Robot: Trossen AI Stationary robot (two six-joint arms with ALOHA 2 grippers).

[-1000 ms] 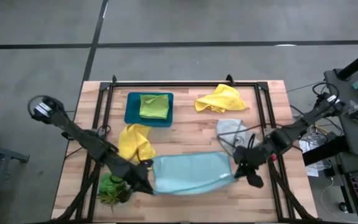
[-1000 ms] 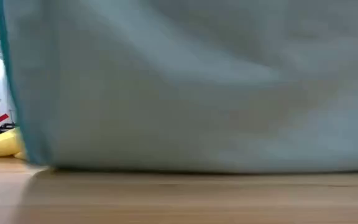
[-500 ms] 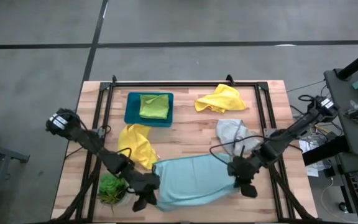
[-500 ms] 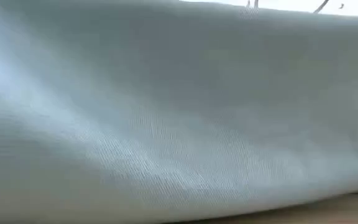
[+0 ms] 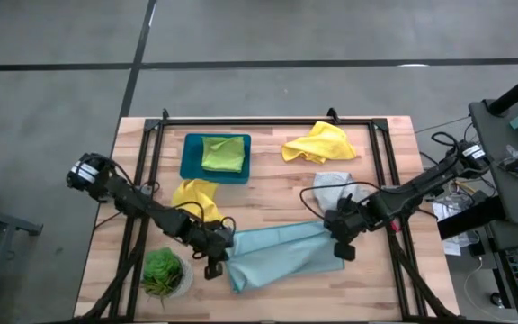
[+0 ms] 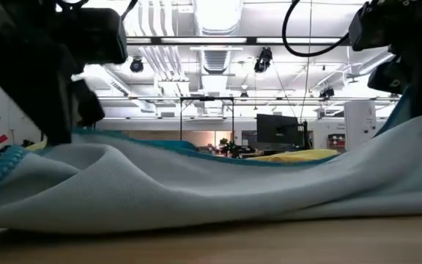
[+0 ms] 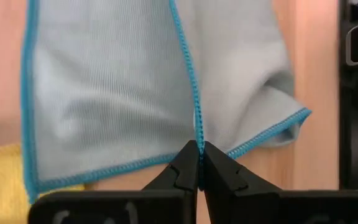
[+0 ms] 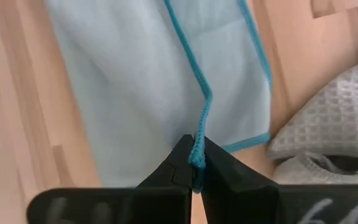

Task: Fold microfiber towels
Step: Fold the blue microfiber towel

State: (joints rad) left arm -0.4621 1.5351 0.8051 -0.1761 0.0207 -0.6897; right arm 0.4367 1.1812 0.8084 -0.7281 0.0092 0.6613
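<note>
The light blue towel (image 5: pixel 277 255) lies near the table's near edge, doubled over itself, with its blue hem showing. My left gripper (image 5: pixel 218 253) is shut on its left end. My right gripper (image 5: pixel 336 237) is shut on its right end. In the low view the towel (image 6: pixel 211 191) sags between the two dark grippers. A yellow towel (image 5: pixel 196 200) lies crumpled beside the left arm. A second yellow towel (image 5: pixel 320 142) lies at the far right. The pale grey towel (image 5: pixel 334 188) lies behind the right gripper. The lime green towel (image 5: pixel 223 153) lies folded in the teal tray (image 5: pixel 190 155). My left gripper pinches the towel's blue-stitched hem (image 7: pixel 197 127) between its two fingertips. That edge is raised a little, and another layer of the towel lies on the table under it. My right gripper pinches the blue-stitched hem (image 8: pixel 201 134) between its fingertips. The held edge runs away from the fingers over a lower layer that lies on the table.
A small potted plant (image 5: pixel 163 273) stands at the near left, close to the left arm. The black frame rails (image 5: pixel 380 153) run along the table's sides and far edge. Bare wood shows between the tray and the blue towel.
Both grippers went toward the near edge with the blue towel, then back toward the far edge and down. The towel hung in front of the low camera before. Now it lies low on the table, doubled over itself and slack between the grippers.
</note>
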